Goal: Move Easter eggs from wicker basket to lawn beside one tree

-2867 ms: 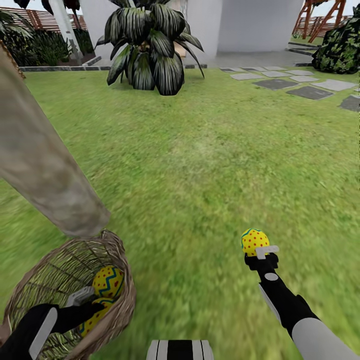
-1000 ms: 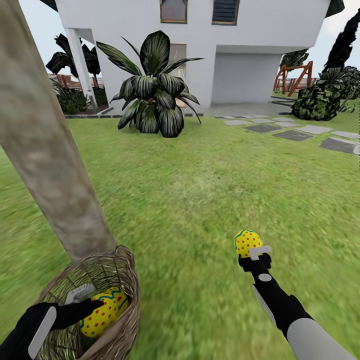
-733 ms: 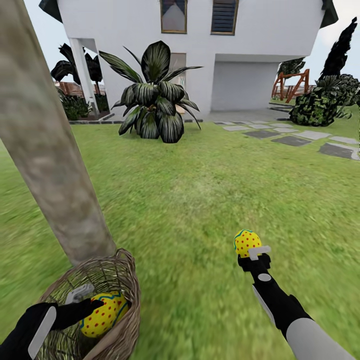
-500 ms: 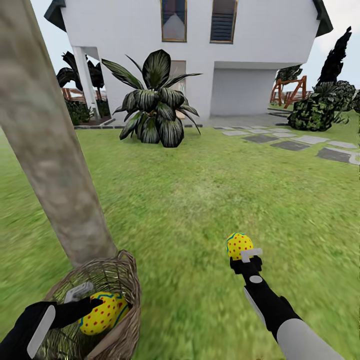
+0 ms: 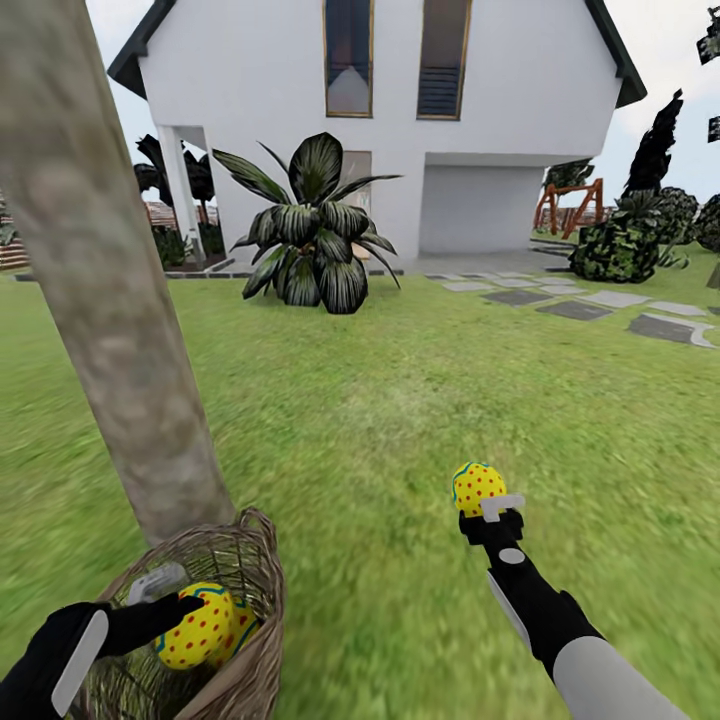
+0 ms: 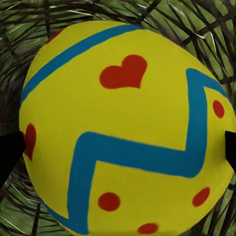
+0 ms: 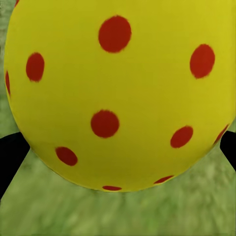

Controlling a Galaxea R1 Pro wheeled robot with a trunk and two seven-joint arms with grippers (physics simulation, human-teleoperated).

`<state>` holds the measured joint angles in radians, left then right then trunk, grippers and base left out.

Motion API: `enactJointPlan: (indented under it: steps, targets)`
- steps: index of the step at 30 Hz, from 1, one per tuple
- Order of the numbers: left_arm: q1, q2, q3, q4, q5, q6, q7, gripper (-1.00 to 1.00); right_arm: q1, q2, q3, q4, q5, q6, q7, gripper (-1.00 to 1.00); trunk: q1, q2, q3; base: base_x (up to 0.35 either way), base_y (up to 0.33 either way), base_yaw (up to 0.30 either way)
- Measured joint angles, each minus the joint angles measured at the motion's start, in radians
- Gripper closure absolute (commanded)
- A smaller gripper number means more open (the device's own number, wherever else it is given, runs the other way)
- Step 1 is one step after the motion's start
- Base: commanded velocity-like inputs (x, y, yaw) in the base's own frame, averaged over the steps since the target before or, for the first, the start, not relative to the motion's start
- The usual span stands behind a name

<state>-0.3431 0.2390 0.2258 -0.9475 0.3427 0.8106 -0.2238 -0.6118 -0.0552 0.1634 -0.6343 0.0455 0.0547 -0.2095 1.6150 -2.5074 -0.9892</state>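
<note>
Head view | left pincer (image 5: 172, 612) clamps basket egg (image 5: 195, 627) | right pincer (image 5: 482, 508) clamps egg (image 5: 477, 487)

The near-left brown bucket-shaped open-weave wicker basket (image 5: 245, 600) looks rough; the yellow red-dotted egg (image 6: 123, 128) inside is smooth and matt, as is the mottled grey-brown tree trunk (image 5: 110, 300).

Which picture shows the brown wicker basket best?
The head view: the brown open-weave wicker basket stands, partly cut off, beside the grey-brown tree trunk. The left wrist view catches just bits of its weave behind a yellow egg.
</note>
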Motion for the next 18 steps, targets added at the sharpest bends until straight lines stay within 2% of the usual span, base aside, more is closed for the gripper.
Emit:
enactJointPlan:
  steps: [14,18]
  targets:
    - [0.000,-0.005,0.006,0.005,0.000,0.000,0.001,1.00,0.000,-0.006,-0.002,-0.003,-0.002,-0.001,0.000,1.00,-0.006,0.003,0.054,0.000,0.000,0.000]
    - [0.000,-0.007,0.005,0.006,-0.001,-0.001,0.003,1.00,0.000,-0.004,-0.001,-0.003,-0.002,-0.001,-0.001,1.00,-0.008,0.004,0.070,-0.258,0.000,0.000]
